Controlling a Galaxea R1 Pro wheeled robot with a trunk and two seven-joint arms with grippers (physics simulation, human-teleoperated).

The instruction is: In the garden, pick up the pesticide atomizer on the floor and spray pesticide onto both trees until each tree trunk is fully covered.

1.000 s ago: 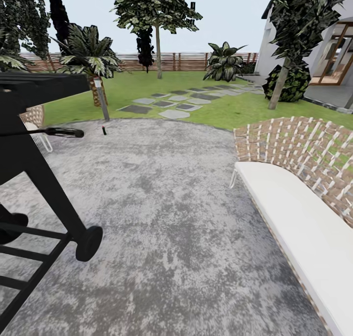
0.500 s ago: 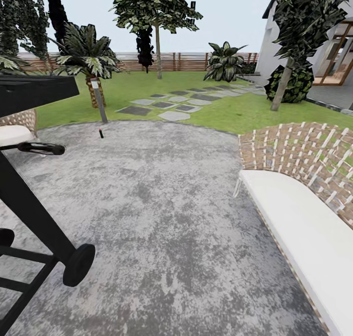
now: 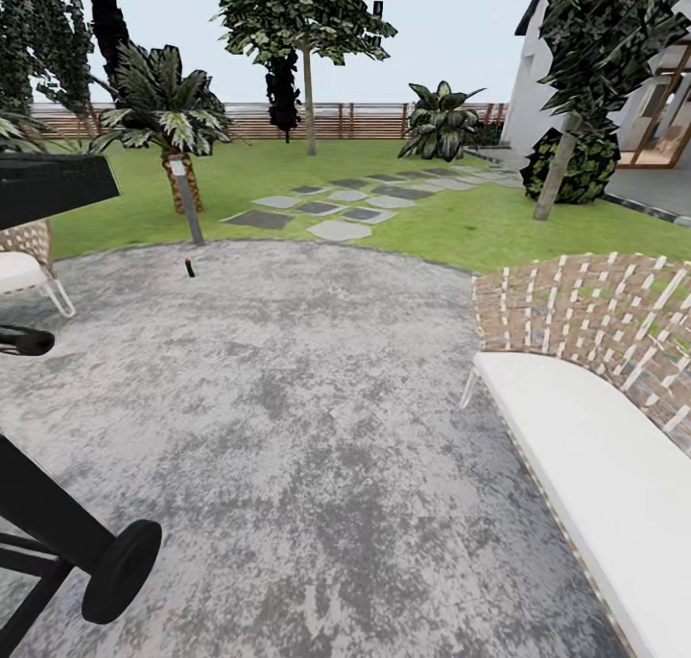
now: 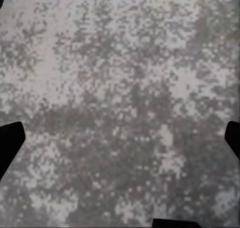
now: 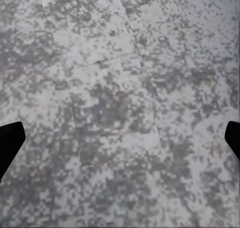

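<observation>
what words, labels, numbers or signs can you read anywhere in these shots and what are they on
None: no readable text in any view.
The black grill, the white-cushioned wicker sofa, the house and the fence carry no lettering.
The small dark object on the grey paving is too small to show any label.

My head camera looks forward and down across the mottled grey stone patio (image 3: 317,428) toward the green lawn (image 3: 461,222); both wrist cameras face straight down, close over that same paving.
</observation>
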